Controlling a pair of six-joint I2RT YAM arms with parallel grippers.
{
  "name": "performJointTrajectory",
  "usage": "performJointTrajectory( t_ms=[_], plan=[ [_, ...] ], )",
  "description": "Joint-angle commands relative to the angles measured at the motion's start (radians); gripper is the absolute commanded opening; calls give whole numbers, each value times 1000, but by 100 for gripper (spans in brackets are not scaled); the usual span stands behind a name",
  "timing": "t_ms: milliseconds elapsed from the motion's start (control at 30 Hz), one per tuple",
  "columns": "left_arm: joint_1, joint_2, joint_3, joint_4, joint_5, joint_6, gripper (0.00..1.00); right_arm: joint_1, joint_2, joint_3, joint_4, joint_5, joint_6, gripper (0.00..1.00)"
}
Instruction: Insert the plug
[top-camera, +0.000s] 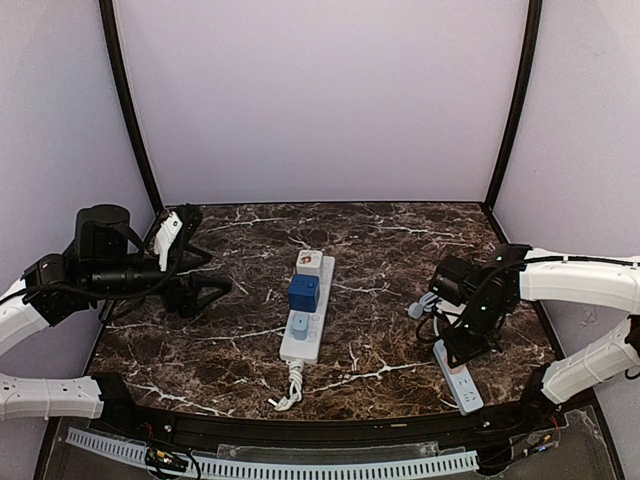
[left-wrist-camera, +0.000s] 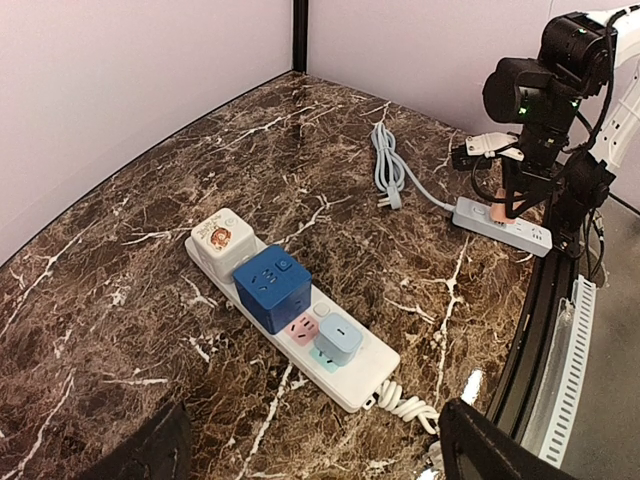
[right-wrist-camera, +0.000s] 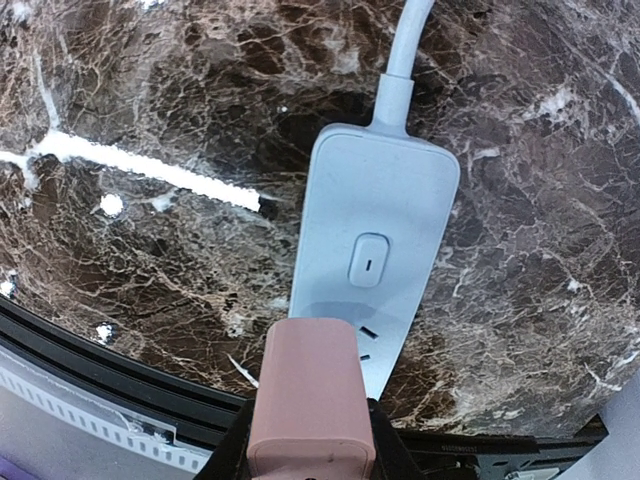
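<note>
Pink block-shaped plug (right-wrist-camera: 308, 395) fills the lower centre of your right wrist view, pinched tight by your right gripper (right-wrist-camera: 306, 450). Its tip is over the upper-middle part of the pale blue-grey plastic power strip (right-wrist-camera: 375, 230); whether they touch, you cannot tell. Your left wrist view puts that plug upper right, upright above the strip, while your left gripper (left-wrist-camera: 312, 425) spreads wide at the bottom edge, empty. From above, the long white power strip (top-camera: 310, 345) lies centre, the pale one lower right.
</note>
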Motion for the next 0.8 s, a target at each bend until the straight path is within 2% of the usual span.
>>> performJointTrajectory(
  t_ms=[0, 767],
  plan=[
    [4, -14, -21, 9, -5, -9, 86, -7, 22, -32, 63, -42, 2, 0],
    [4, -25, -29, 9, 2, -8, 86, -8, -37, 1, -49, 53, 47, 0]
  ],
)
